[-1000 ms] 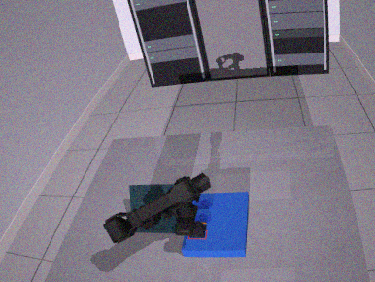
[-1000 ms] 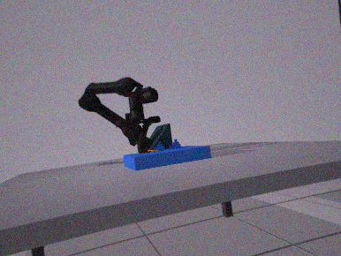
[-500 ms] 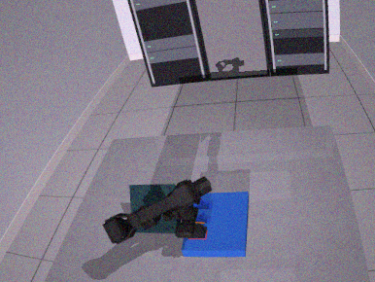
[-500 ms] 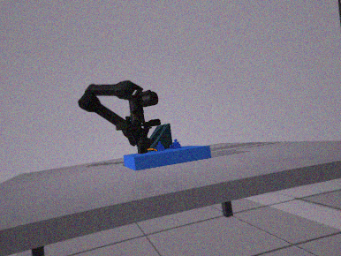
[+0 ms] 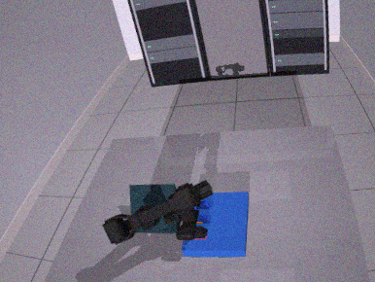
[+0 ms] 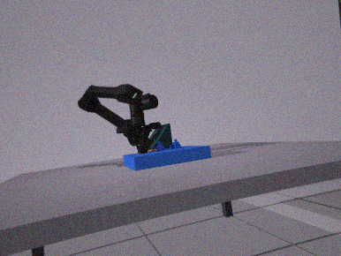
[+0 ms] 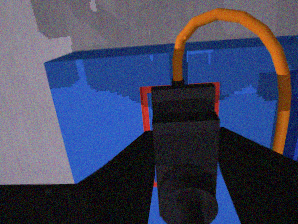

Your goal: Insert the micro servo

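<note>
The dark micro servo (image 7: 185, 142) is between the fingers of my gripper (image 7: 184, 137) (image 6: 142, 152), which is shut on it. It is over the red pocket outline (image 7: 145, 117) (image 5: 200, 238) on the robot's blue deck (image 7: 100, 135) (image 5: 228, 238) (image 6: 177, 157). The servo covers most of the pocket, so its depth and the ears' contact with the deck cannot be told. Its orange cable (image 7: 220, 14) (image 5: 199, 223) (image 6: 152, 150) leaves the far end and loops to the right in the wrist view. The side notch cannot be made out.
Blue raised parts (image 5: 204, 215) (image 6: 176, 144) stand on the deck beside the pocket. A dark teal block (image 5: 138, 194) (image 6: 166, 132) with a sloping face stands beside the deck, under the arm in the top view. All rest on a grey table (image 5: 291, 214) (image 6: 247, 159).
</note>
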Robot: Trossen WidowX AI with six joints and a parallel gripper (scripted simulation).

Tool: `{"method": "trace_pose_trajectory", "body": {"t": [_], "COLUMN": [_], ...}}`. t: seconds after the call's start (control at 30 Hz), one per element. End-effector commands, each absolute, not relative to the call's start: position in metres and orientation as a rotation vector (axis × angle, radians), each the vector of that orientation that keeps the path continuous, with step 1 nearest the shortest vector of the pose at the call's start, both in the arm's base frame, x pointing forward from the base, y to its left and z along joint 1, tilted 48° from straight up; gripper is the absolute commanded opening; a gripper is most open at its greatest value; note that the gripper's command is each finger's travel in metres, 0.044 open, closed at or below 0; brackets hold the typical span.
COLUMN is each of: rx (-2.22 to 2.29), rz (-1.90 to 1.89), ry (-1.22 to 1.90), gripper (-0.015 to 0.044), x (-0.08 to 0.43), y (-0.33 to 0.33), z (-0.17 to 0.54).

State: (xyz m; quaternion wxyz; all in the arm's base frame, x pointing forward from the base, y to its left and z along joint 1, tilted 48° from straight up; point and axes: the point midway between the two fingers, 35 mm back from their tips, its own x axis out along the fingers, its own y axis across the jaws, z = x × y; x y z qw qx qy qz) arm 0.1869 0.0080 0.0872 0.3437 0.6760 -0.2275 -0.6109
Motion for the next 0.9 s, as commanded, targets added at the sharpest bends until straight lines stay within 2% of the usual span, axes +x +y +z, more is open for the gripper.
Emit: {"method": "trace_pose_trajectory", "body": {"t": [0.0,0.5,0.73,0.87], "rx": [1.757,1.757,1.757,1.758], "rz": [-1.583,-1.583,-1.583,-1.584], "ry": [-0.589,-0.589,-0.589,-0.587], "gripper": [0.0,0.0,0.0184,0.0187], "x": [0.188,0.19,0.189,0.188], "y": [0.005,-0.005,-0.004,0.005], "z": [0.085,0.075,0.077,0.084]}}
